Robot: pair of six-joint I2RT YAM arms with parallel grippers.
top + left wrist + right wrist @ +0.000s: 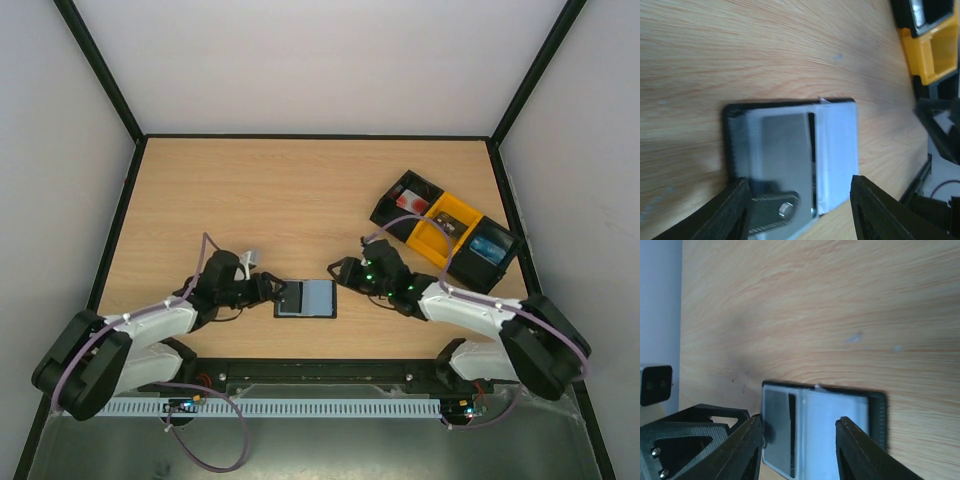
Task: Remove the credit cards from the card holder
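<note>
Left gripper (272, 291): jaws spread wide, holding nothing. It sits low at the left end of the card holder (305, 298), and in its wrist view both dark fingers (732, 210) flank the holder's near edge.
Right gripper (342, 272): also wide apart and empty. It is just off the holder's right end, and in its wrist view its left finger is at the holder's left edge and its right finger in front of the pale panel.
Contact: I cannot tell whether either gripper touches the holder.
Card holder: lies open and flat on the wooden table (300, 190), directly between the two grippers, with a black rim showing around pale panels.
Credit cards (837, 150): a pale blue-grey sheet covers the half of the holder nearest the right gripper. A greyer panel fills the half nearest the left gripper. I cannot tell how many cards there are or how far they sit in their slots.
Tray (466, 213): black and yellow with three compartments, well beyond the right gripper and apart from both arms.
</note>
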